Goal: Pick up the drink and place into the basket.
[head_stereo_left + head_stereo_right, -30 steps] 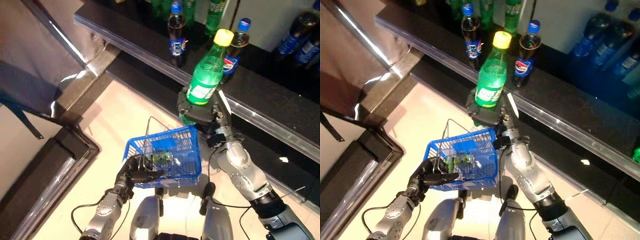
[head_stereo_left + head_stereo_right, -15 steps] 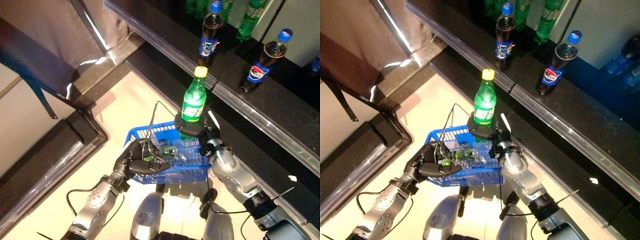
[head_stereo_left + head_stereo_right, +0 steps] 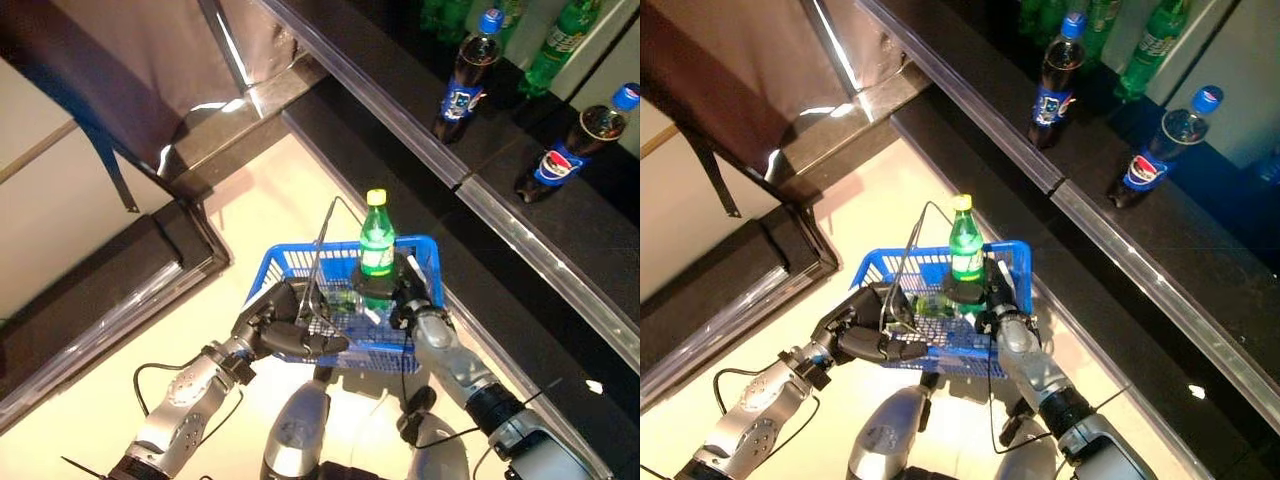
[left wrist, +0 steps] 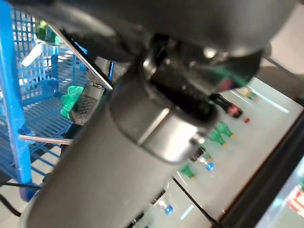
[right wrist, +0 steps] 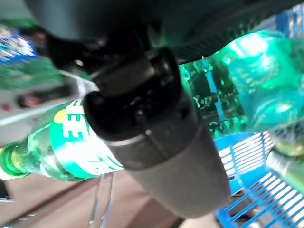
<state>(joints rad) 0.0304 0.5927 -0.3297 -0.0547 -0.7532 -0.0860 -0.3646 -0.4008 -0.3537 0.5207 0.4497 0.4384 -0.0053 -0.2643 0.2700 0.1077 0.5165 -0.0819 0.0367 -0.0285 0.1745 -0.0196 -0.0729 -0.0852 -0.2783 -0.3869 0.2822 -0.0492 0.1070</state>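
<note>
My right hand (image 3: 396, 296) is shut on a green bottle with a yellow cap (image 3: 377, 245). It holds the bottle upright, its lower part down inside the blue basket (image 3: 428, 262). The bottle also shows in the right eye view (image 3: 965, 248) and in the right wrist view (image 5: 71, 140). My left hand (image 3: 280, 328) is shut on the thin wire handles (image 3: 320, 240) and holds the blue basket up in front of me. Another green drink (image 3: 340, 300) lies inside the basket.
A long black shelf (image 3: 400, 95) runs from the top across the right. Dark cola bottles with blue caps (image 3: 462, 85) (image 3: 560, 150) and green bottles (image 3: 560, 35) stand on it. A dark low counter (image 3: 90, 300) stands at the left. Pale floor lies below.
The camera has shifted. My right hand has lowered the green bottle from above the basket's rim down into the basket. My left hand still holds the handles.
</note>
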